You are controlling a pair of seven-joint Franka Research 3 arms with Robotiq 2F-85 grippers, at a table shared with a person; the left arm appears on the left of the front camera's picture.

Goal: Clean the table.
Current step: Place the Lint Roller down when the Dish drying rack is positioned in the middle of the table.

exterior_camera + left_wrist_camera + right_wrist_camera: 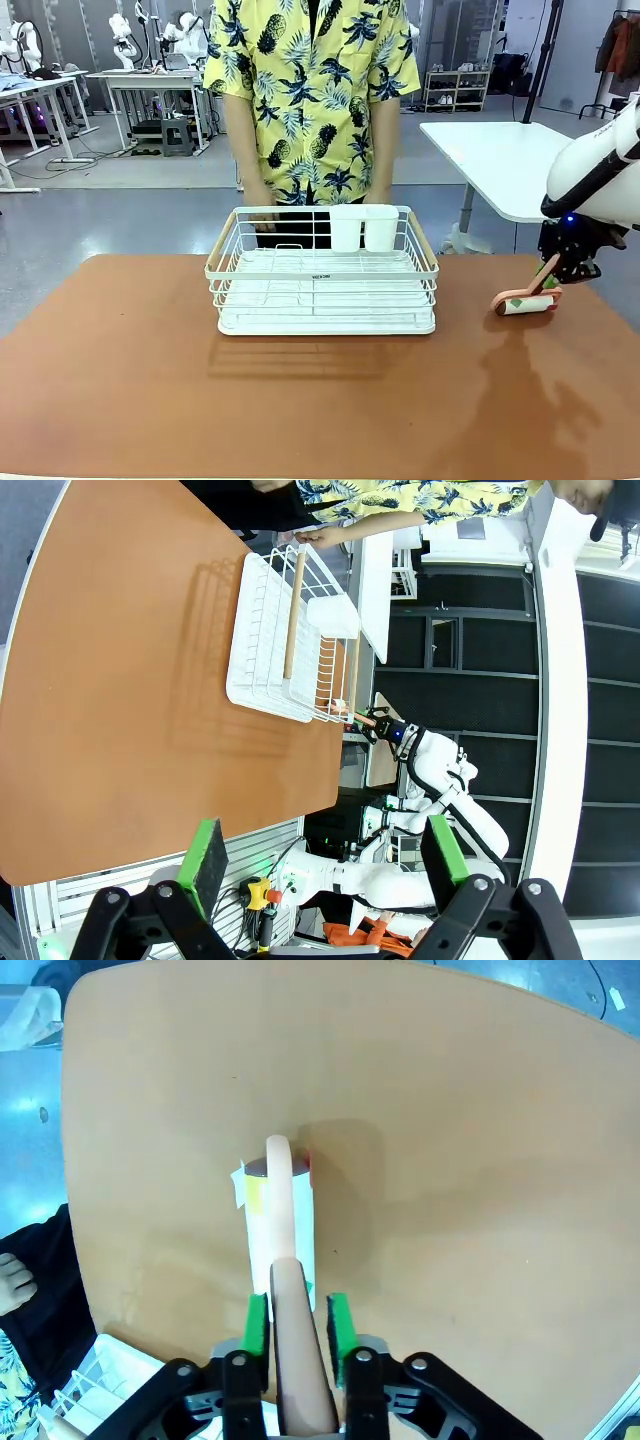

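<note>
The reddish-brown table (120, 390) spreads across the front view. A lint roller (527, 301) with a pinkish handle and white roll rests its roll on the table's right side. My right gripper (556, 277) is shut on the roller's handle. From the right wrist camera, the green pads (256, 1322) clamp the handle (294, 1360), and the white roll (281, 1218) touches the table (480, 1160) ahead. My left gripper (325, 855) hangs open and empty high above the table (110, 710).
A white wire rack (322, 272) with wooden handles and two white cups (362, 227) stands mid-table at the far side. A person in a yellow patterned shirt (312, 90) stands behind it, hands at the rack's back edge. A white-topped table (500, 160) stands at right rear.
</note>
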